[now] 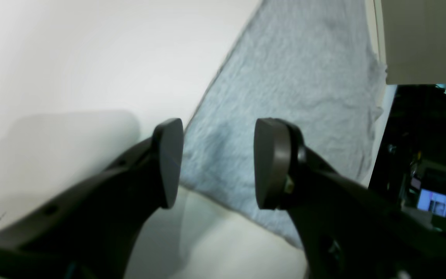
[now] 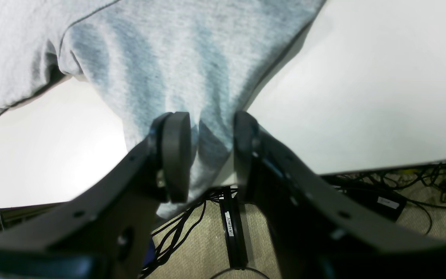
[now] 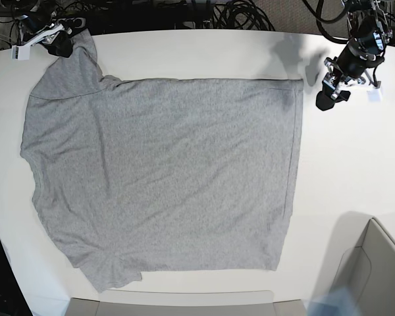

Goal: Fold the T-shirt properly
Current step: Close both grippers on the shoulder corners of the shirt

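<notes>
The heather-grey T-shirt (image 3: 164, 171) lies spread flat on the white table (image 3: 342, 171) with its plain side up; no lettering shows. My right gripper (image 3: 59, 43) is at the table's far left corner, part open above the shirt's sleeve. In the right wrist view the cloth (image 2: 176, 58) lies loose below the parted fingers of this gripper (image 2: 207, 147). My left gripper (image 3: 330, 97) is open and empty, just right of the shirt's far hem corner (image 3: 300, 83). In the left wrist view this gripper (image 1: 218, 162) hovers over the shirt's edge (image 1: 292, 97).
A grey bin (image 3: 375, 276) stands at the near right corner and a grey tray edge (image 3: 171, 306) runs along the near side. Cables (image 3: 237, 13) lie behind the table and on the floor (image 2: 230, 224) below its edge. A white tag (image 3: 21, 52) hangs by my right gripper.
</notes>
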Controlling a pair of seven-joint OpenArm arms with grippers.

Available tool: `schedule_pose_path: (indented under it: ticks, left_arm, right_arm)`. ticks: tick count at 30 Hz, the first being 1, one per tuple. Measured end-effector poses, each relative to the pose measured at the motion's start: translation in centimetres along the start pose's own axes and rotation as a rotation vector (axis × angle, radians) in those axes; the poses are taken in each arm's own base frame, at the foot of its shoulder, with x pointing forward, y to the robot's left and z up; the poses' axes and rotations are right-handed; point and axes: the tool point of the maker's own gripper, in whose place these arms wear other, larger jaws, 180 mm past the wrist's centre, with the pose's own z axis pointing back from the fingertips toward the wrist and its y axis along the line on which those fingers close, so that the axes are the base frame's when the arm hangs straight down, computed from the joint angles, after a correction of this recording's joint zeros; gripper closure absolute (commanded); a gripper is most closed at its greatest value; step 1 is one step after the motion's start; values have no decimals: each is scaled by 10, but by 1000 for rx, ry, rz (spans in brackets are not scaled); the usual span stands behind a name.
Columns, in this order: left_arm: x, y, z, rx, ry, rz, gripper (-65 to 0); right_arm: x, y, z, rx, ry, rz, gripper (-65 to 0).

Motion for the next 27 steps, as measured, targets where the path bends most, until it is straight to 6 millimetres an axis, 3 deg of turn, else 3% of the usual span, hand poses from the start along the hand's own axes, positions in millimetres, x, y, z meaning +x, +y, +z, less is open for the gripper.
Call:
schedule_pose_path:
  ticks: [5,12,15,21,27]
  left_arm:
    - [-28,27,-9,-7,125,-16,-302]
    - [-31,41,-12,36,134,-127,-302]
    - [-36,33,-20,19,124,-117,-302]
    - [-73,9,-40,-44,216,-169,-301]
    - [-80,4,-43,-57,224,-174,-265]
  right_arm:
    - [0,0,0,-2,1,1,-195]
    - [-1,0,-1,0,1,0,-195]
    - [1,2,-3,4,-5,-1,-195]
    - [2,6,-8,2,-10,1,-195]
    - [-4,29,-18,58,-10,-4,-193]
